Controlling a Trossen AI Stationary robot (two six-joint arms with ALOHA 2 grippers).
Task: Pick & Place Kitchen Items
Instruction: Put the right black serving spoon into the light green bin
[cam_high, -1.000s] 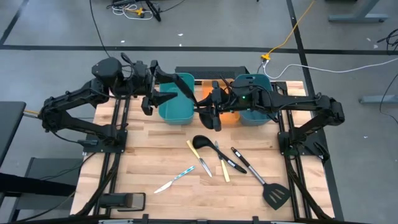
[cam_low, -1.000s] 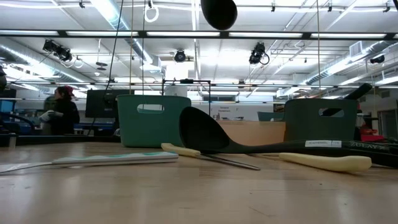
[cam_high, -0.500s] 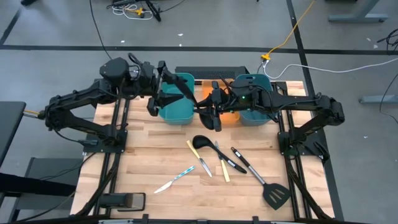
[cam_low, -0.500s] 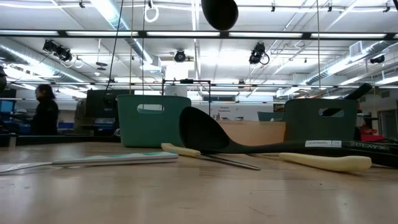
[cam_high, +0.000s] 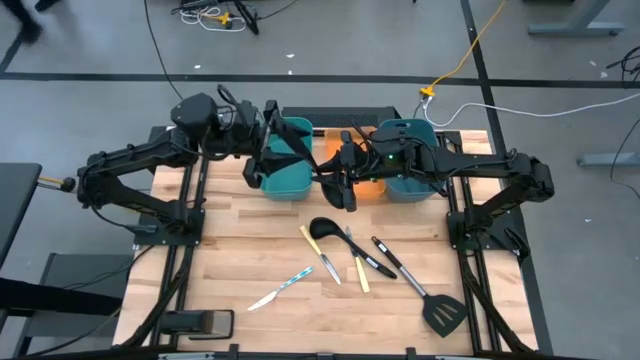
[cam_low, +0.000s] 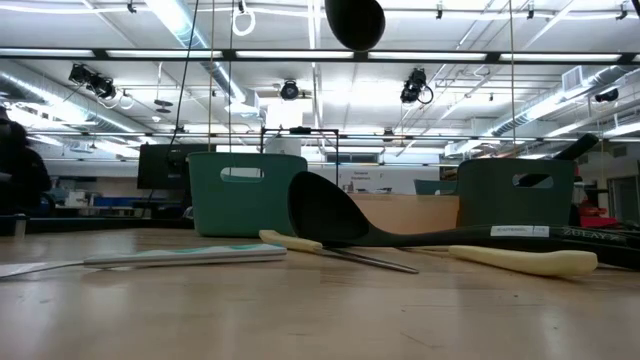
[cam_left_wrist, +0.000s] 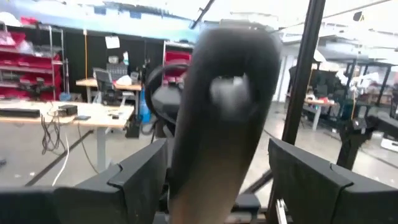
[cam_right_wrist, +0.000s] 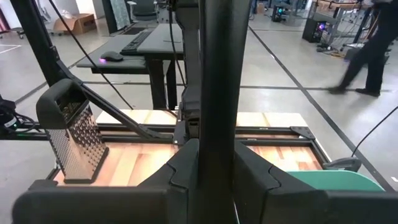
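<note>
Overhead camera looked straight down on the whole wooden table (cam_high: 250, 270), low camera sat at tabletop height facing the room, both shared the teal bins (cam_high: 283, 165), wrist cameras looked close past held handles.

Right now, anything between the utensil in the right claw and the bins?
Toward the left bin, yes: the left claw hangs over it. Toward the right bin, nothing visible; the black utensil hangs from the right claw between the bins.

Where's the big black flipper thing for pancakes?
In the high view the black spatula lies flat on the wooden table, near its front right corner. Its handle points back toward the black ladle in the middle cluster.
</note>
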